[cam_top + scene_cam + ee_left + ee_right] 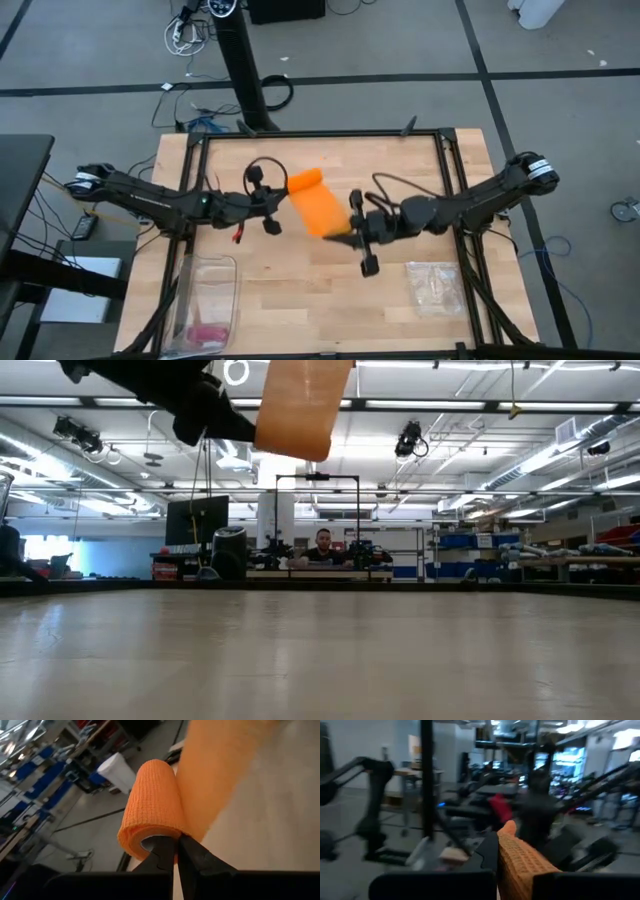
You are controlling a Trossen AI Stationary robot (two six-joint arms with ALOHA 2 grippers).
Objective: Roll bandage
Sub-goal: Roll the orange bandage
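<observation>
The bandage (316,205) was held above the table (330,300), partly rolled. Its rolled end was clamped by the left gripper (272,205), its loose end by the right gripper (345,238); the flat stretch between them remained to be wound.

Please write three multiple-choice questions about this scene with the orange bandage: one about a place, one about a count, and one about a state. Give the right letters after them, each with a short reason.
1. Where is the bandage?
A. Held in the air between the two grippers
B. Lying flat near the clear tray
C. Inside the zip bag

2. How many grippers grip the bandage?
A. None
B. One
C. Two

3. In what state is the bandage?
A. Fully rolled into one cylinder
B. Partly rolled, with a flat strip running off the roll
C. Fully flat, no roll at all

Answers:
1. A: the low view shows it hanging clear above the table.
2. C: the left gripper pinches the rolled end and the right gripper is shut on the strip's other end.
3. B: the left wrist view shows a roll with a flat band leading away.
</observation>
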